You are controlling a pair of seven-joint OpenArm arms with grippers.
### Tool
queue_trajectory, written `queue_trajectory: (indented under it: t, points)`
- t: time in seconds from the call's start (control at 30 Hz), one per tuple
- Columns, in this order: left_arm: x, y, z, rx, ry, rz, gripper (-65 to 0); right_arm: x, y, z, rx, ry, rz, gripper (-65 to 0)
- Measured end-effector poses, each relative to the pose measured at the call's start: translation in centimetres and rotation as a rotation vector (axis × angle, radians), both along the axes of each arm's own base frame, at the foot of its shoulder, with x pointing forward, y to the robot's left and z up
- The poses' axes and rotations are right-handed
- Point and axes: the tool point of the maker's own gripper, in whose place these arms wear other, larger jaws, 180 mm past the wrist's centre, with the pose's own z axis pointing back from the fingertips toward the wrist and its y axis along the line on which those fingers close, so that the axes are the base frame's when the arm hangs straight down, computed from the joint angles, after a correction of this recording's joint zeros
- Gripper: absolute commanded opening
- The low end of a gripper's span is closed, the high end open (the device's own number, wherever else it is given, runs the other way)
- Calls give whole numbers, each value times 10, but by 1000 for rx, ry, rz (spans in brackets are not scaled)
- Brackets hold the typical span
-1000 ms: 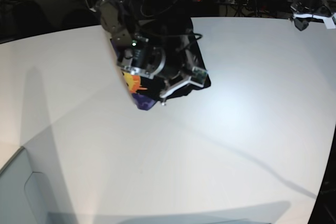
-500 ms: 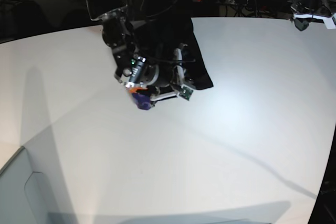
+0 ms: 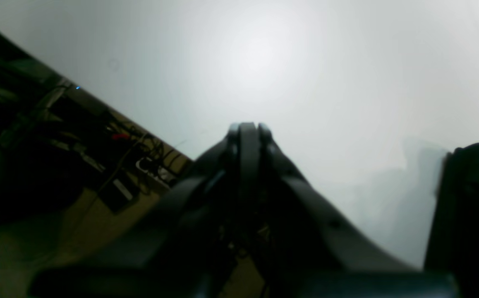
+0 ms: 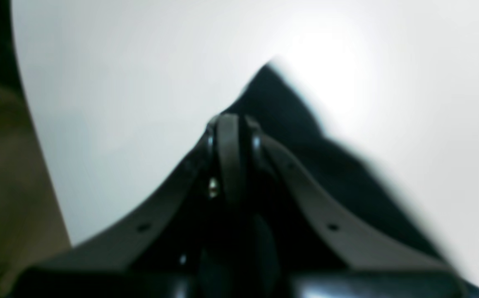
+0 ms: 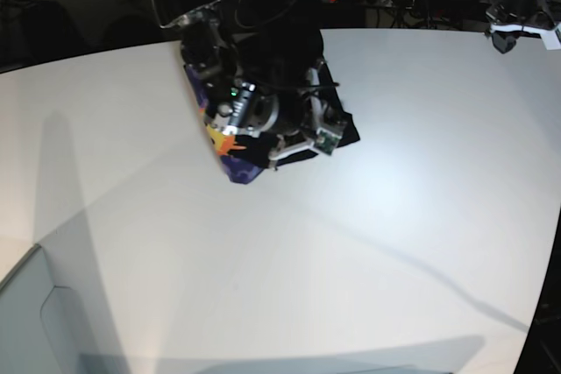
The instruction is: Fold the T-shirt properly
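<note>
Black cloth is what we see first: the T-shirt [image 5: 333, 120] lies bunched into a compact heap on the white table [image 5: 394, 234], toward the far edge of it in the base view, a little left of the middle. At the heap's near-left corner a patch of purple-blue with an orange-yellow print [image 5: 230, 148] faces up; the rest of the fabric that shows is plain black.

Over the heap hangs our right arm [image 5: 254, 107], its dark links and wrist camera covering most of the shirt from above. In the right wrist view the right fingers [image 4: 232, 136] are pressed together tip to tip, with no gap between them. Black fabric [image 4: 281, 107] runs out beyond the tips to a pointed corner and trails away to the right across the table. The picture is blurred, and we cannot tell whether any cloth is pinched between the tips or simply lies beneath them.

Our left arm [image 5: 517, 19] is well apart from the shirt, at the far right corner of the table in the base view. In the left wrist view the left fingers [image 3: 245, 132] are likewise clenched against each other, with only bare white tabletop [image 3: 305, 62] beyond them. To the left of that view the table edge cuts diagonally, and past it we make out dim cables and equipment [image 3: 132, 161]. A dark shape [image 3: 467, 207] stands at the right edge of the same view; we cannot tell what it is.
</note>
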Motion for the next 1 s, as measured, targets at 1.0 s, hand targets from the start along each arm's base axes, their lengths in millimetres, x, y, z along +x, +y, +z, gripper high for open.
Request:
queue_trajectory:
  t: [1.0]
  points:
    - [22, -3, 5, -8, -64, -3, -650, -98, -24, -41, -138, 144, 95, -649]
